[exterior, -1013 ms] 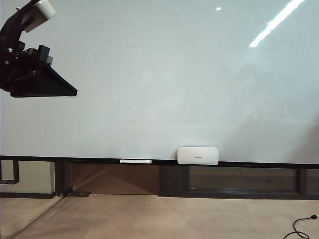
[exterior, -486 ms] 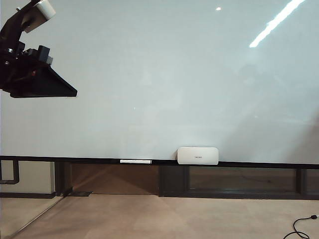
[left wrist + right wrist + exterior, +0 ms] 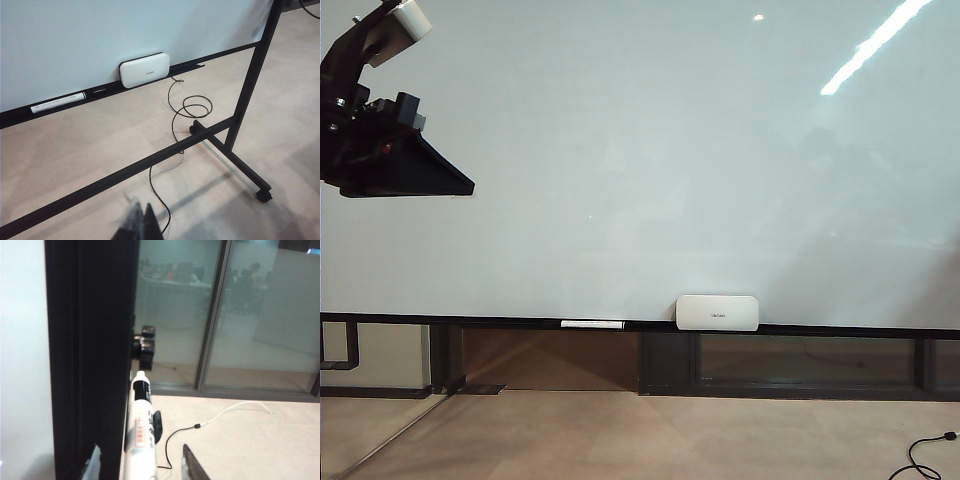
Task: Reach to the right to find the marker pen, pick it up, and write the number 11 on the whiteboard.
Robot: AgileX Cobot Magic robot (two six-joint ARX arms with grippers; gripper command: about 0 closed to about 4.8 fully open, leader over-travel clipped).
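The whiteboard (image 3: pixel 640 150) fills the exterior view, and no number 11 shows on it. In the right wrist view the marker pen (image 3: pixel 140 425), white with a black cap, stands upright against the board's black side post (image 3: pixel 95 355). My right gripper (image 3: pixel 141 452) is open, one finger on each side of the pen with a gap to the nearer finger (image 3: pixel 192 467). It is out of the exterior view. My left gripper (image 3: pixel 460 186) hangs at the board's upper left, and its fingertips (image 3: pixel 150 222) lie together, shut on nothing.
A white eraser box (image 3: pixel 718 312) and a slim white pen (image 3: pixel 592 324) rest on the dark lower ledge (image 3: pixel 840 329). A black stand frame (image 3: pixel 250 85) and a looping cable (image 3: pixel 190 107) cross the floor below. Glass partitions (image 3: pixel 240 315) stand beyond the post.
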